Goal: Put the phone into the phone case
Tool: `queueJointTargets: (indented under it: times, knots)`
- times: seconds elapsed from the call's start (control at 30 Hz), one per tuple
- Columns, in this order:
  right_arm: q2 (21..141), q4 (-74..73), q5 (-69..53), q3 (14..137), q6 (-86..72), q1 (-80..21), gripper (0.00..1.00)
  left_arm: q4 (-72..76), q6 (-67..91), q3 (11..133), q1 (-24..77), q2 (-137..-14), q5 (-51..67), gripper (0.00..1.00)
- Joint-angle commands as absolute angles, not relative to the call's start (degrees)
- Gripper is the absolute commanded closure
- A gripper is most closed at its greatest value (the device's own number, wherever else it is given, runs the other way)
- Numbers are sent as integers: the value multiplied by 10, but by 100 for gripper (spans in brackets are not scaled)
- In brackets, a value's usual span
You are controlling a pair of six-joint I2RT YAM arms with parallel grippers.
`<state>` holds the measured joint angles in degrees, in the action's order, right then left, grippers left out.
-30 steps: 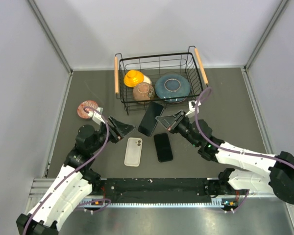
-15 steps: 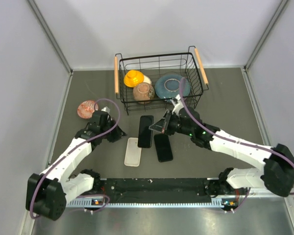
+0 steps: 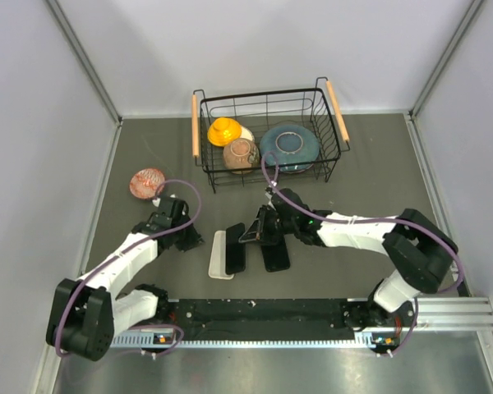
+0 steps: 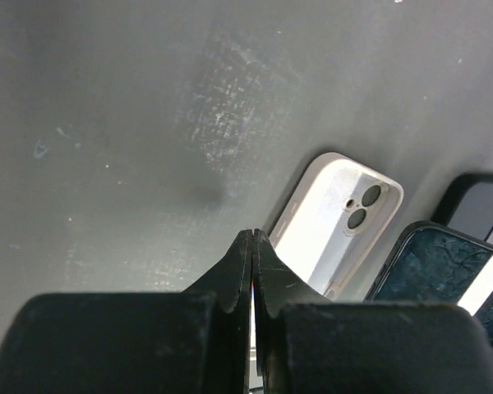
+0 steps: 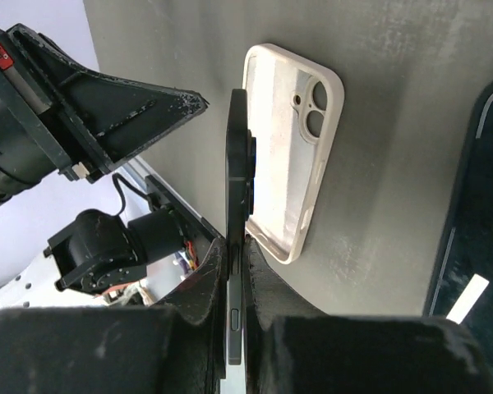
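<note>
The white phone case [image 3: 217,255] lies open side up on the dark table, its camera holes at the far end. My right gripper [image 3: 251,234] is shut on the black phone [image 3: 236,249] and holds it tilted on edge over the case's right side. In the right wrist view the phone [image 5: 236,156] stands edge-on between the fingers, its back toward the case [image 5: 289,148]. My left gripper [image 3: 186,239] is shut and empty, just left of the case. In the left wrist view its tips [image 4: 253,235] sit beside the case [image 4: 333,222], with the phone's screen [image 4: 431,264] beyond.
A second black phone [image 3: 274,247] lies flat just right of the held one. At the back stands a wire basket [image 3: 337,115] with an orange bowl [image 3: 224,130], a brown bowl [image 3: 241,152] and a blue plate [image 3: 288,144]. A pink disc [image 3: 146,182] lies far left.
The right gripper carried the phone down and left, from near the basket to over the case. The left gripper closed and moved in low beside the case's left edge.
</note>
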<state>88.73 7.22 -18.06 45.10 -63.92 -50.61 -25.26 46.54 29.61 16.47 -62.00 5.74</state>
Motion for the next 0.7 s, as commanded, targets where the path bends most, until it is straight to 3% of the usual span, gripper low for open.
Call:
queueJointTargets:
  times: [0.0,0.67]
  knots:
    - [923,152,-205,504,-668,-519,100,-230,464,282,161,-624,38,100]
    - [1034,201,-193,513,-679,-528,100,-168,476,215,162,-664,105,100]
